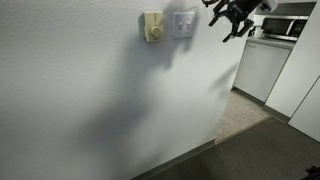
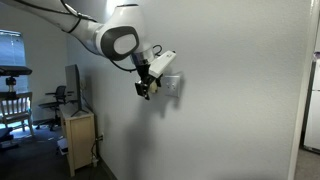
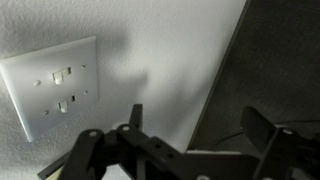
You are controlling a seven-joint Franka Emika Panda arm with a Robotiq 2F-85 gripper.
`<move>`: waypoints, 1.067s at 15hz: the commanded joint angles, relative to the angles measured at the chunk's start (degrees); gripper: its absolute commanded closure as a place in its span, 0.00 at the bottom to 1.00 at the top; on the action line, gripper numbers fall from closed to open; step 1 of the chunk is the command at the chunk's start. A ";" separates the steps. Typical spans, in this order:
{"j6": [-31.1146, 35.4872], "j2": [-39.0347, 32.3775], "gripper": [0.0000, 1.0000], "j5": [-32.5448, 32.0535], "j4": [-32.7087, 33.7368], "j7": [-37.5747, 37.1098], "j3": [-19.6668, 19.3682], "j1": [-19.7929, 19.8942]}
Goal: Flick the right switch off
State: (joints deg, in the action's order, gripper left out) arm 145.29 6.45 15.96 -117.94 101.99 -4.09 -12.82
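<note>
The right switch is in a white, roughly square wall plate, seen in both exterior views [image 1: 184, 23] [image 2: 172, 84]. In the wrist view the plate [image 3: 55, 88] sits at the left edge, tilted, with two small white toggles in it. My gripper [image 1: 232, 30] [image 2: 145, 92] is open and empty. It hovers in the air close to the wall, beside the plate, and touches nothing. In the wrist view its two fingertips [image 3: 198, 120] straddle the wall's bottom edge, well away from the plate.
A cream-yellow narrow plate with a round knob [image 1: 152, 27] is mounted beside the white plate. The wall ends at a corner [image 1: 240, 70], with kitchen cabinets [image 1: 262, 65] beyond. A wooden cabinet [image 2: 80, 140] and a chair [image 2: 12, 105] stand along the wall.
</note>
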 commanded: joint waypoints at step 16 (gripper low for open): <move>17.07 -13.70 0.00 -3.69 7.93 0.70 4.10 3.26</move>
State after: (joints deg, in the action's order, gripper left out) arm 159.72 -3.37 11.10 -112.87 100.83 -0.13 -9.74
